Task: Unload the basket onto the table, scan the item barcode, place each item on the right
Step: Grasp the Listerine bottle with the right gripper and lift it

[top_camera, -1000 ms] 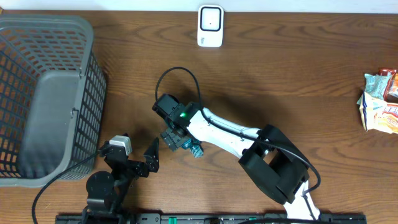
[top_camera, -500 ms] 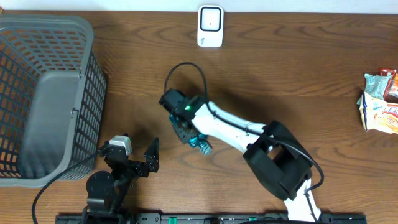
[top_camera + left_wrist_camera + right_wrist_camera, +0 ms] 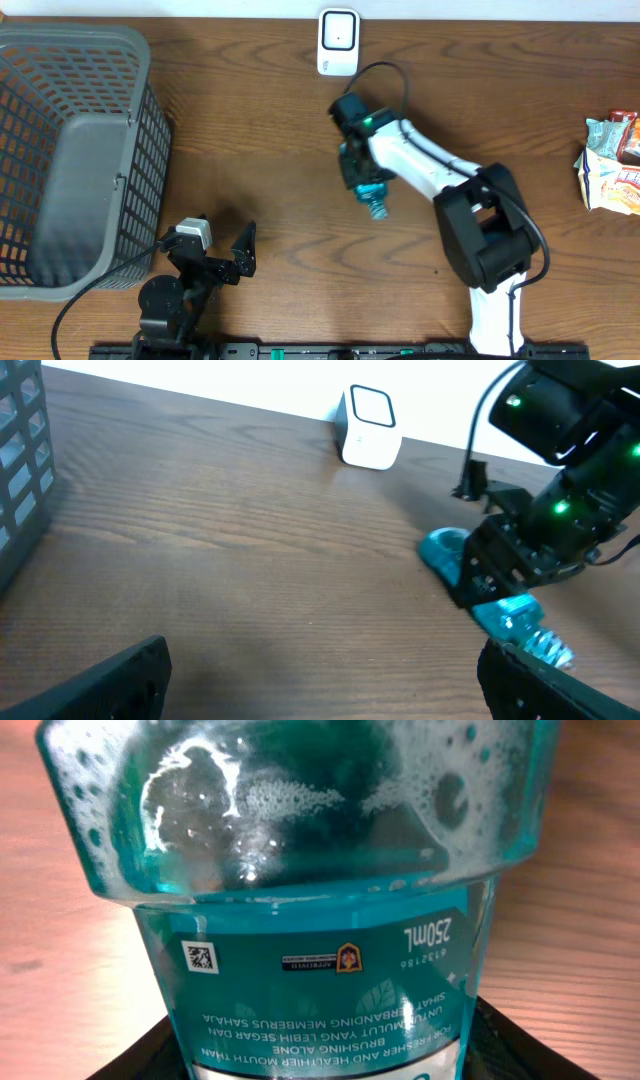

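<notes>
The right pincer (image 3: 356,166) is closed partway around a teal mouthwash bottle (image 3: 372,194), gripping its body with the cap end pointing away from the scanner (image 3: 338,42). The bottle sits near the scanner but apart from it, over the middle of the desk (image 3: 200,100). The left pincer (image 3: 320,660) is spread wide and holds nothing, near the basket (image 3: 150,130).
</notes>
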Motion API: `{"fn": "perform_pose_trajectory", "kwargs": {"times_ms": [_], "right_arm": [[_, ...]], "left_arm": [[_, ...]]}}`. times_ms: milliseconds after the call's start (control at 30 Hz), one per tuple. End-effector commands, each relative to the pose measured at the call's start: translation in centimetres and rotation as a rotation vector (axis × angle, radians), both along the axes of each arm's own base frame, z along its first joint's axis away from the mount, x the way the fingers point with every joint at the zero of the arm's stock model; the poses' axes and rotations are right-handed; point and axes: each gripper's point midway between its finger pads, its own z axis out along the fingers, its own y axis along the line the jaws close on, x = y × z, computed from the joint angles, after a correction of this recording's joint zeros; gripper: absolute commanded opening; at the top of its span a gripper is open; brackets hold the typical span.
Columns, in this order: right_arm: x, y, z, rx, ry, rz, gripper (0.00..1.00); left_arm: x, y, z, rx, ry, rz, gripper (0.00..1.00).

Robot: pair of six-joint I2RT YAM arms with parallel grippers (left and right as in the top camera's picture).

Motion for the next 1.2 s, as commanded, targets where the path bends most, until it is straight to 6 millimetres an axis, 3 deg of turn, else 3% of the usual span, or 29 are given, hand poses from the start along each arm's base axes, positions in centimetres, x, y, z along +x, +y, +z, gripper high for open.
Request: {"fn": "perform_pose_trajectory", "kwargs": {"times_ms": [0,67,133,300,367,433,500,700,833,1033,1167], "right_arm": [[0.5,-2.7,-0.8,-0.069,0.034,-0.019,0.63],[0.8,-2.7,0.0,-0.070,0.031,-0.019,0.80],[1.0,-2.4,0.4,-0.082,0.019,0.012,0.91],[1.1,-2.6,0.5,-0.179,-0.034,0.038,0.95],[1.0,-2.4,0.2,-0.181,-0.038,0.044,0.87],[0.9,-2.6,-0.2,-0.182,-0.038,0.040,0.64],[0.8,-2.8,-0.5,-0.183,-0.036,0.037,0.54],[0.2,-3.3,-1.5,-0.189,-0.023,0.034,0.42],[-0.5,-3.0,-1.9,-0.163,0.007,0.038,0.40],[-0.9,-1.9,-2.1,-0.086,0.038,0.036,0.14],[-0.9,-1.8,-2.2,-0.065,0.049,0.029,0.13]], "left_arm": [[-0.2,-0.1,-1.1,-0.002,0.033,-0.009,0.98],[-0.2,-0.1,-1.1,-0.002,0.033,-0.009,0.98],[-0.2,-0.1,-1.1,-0.002,0.033,-0.009,0.98],[-0.2,-0.1,-1.1,-0.002,0.033,-0.009,0.98],[-0.2,-0.1,-1.1,-0.002,0.033,-0.009,0.98],[-0.2,-0.1,-1.1,-0.002,0.033,-0.009,0.98],[-0.2,-0.1,-1.1,-0.002,0.033,-0.009,0.98],[-0.2,-0.1,-1.1,-0.002,0.033,-0.009,0.98],[-0.2,-0.1,-1.1,-0.002,0.033,-0.009,0.98],[-0.2,-0.1,-1.1,-0.002,0.033,-0.009,0.98],[-0.2,-0.1,-1.1,-0.002,0.033,-0.009,0.98]]}}
